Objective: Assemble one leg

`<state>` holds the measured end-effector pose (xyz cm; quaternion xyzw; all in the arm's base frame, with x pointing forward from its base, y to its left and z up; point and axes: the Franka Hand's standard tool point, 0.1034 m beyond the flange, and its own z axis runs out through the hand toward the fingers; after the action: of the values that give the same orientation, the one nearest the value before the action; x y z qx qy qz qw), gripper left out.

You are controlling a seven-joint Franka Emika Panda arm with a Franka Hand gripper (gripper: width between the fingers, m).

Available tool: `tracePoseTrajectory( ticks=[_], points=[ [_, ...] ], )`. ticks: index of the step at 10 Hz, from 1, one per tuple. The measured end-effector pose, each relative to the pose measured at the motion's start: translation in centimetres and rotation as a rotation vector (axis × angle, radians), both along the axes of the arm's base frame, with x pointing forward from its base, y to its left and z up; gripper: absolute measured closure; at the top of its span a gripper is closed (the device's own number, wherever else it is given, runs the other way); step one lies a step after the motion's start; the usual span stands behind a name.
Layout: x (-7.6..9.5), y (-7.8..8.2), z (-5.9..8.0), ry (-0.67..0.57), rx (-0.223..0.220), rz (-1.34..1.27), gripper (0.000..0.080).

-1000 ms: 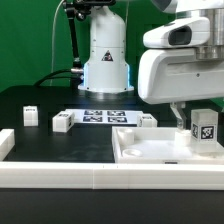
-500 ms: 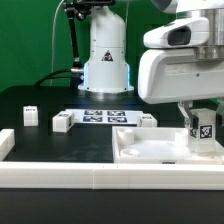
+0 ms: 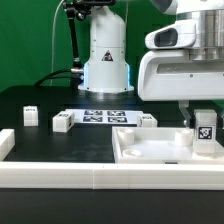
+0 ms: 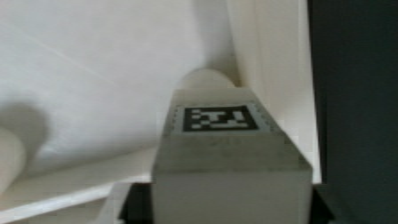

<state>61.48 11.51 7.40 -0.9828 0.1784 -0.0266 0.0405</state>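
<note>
A white leg with a black-and-white tag stands upright at the far right end of the large white rimmed panel. My gripper is shut on this leg from above, its fingers on both sides of it. In the wrist view the leg fills the middle, tag facing the camera, with dark fingers pressed against both its sides near its upper end. The panel's white surface lies behind it. Whether the leg's lower end touches the panel is hidden.
Three more white legs lie on the black table: one at the exterior view's left, one near the middle, one by the panel's back edge. The marker board lies before the robot base. A white rail runs along the front.
The gripper has closed on the leg over the panel's right end. The other parts have not moved.
</note>
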Motion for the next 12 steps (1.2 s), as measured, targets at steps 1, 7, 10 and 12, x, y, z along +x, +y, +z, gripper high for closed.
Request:
tracePoseTrajectory(
  ticks=[1,7,10,12],
  points=[
    [-0.03,-0.04,-0.05,0.006,0.007,-0.126,0.0508],
    [-0.28,-0.41,-0.12,0.059,0.056,-0.727,0.0508],
    [-0.29,-0.35,-0.12,0.060,0.060,-0.736,0.0325],
    [-0.08,-0.44,-0.17,0.021,0.056,-0.561,0.0211]
  ],
)
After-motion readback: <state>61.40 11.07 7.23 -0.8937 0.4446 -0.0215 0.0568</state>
